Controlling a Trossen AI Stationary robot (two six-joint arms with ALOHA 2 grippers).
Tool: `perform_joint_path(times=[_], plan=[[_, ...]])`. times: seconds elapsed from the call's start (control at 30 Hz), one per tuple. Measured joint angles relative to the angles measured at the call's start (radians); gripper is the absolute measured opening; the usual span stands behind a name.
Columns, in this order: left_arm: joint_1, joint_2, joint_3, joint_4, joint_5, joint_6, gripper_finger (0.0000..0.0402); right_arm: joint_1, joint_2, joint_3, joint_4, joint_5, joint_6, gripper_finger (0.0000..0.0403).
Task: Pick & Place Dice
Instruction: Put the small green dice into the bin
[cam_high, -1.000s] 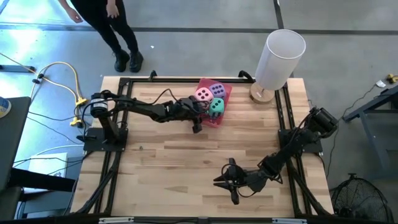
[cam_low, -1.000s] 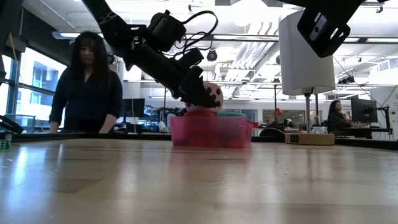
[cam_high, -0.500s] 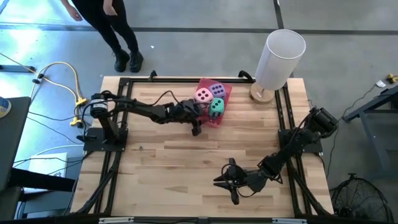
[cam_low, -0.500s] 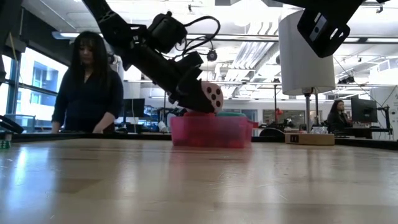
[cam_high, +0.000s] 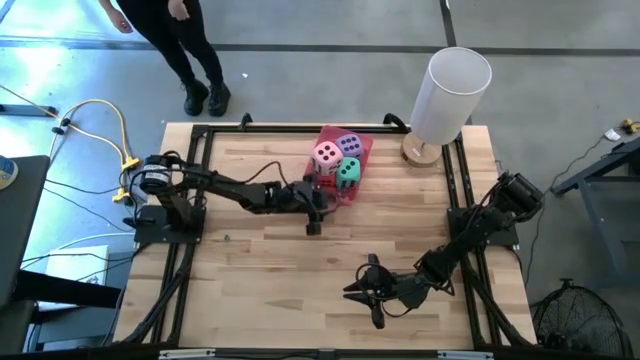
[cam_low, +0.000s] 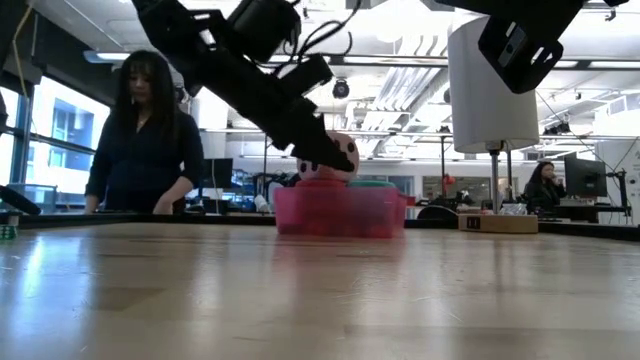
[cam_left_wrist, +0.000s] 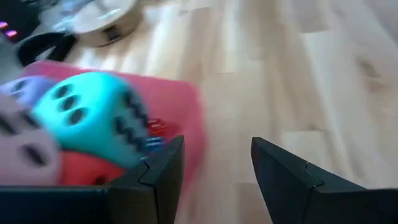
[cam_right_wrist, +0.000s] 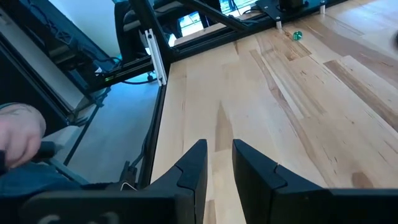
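Observation:
A pink tray at the table's far middle holds the dice: pink, purple and teal. In the left wrist view the teal die lies on top of the red die. My left gripper hovers open just off the tray's near left corner, above the table, with nothing between its fingers. My right gripper waits near the table's near edge, its fingers a narrow gap apart over bare wood.
A tall white cylinder lamp on a wooden base stands at the far right corner. Black frame rails run along both sides. A person stands beyond the far edge. A tiny green bead lies on the wood.
My left gripper has drawn back from the tray's near left corner toward the table's near edge, staying above the table with the same finger gap. The dice stay in the tray.

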Motion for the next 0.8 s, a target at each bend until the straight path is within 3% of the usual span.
perform_joint_path(times=[0.2,0.4,0.67,0.8], plan=[[-0.099,0.000,0.000,-0.040,0.013,0.056,0.0179,0.000,0.000,0.000,0.000,0.000,0.000,0.0065],[-0.247,-0.035,0.000,-0.269,0.007,0.051,0.0179,0.000,0.000,0.000,-0.002,0.000,-0.010,0.0065],[-0.459,-0.046,0.000,-0.560,-0.008,-0.125,0.0179,0.000,0.000,0.000,-0.007,0.000,-0.015,0.0065],[-0.535,-0.046,0.000,-0.711,-0.094,-0.258,0.0179,-0.003,0.000,0.000,-0.002,0.000,-0.035,0.0065]])
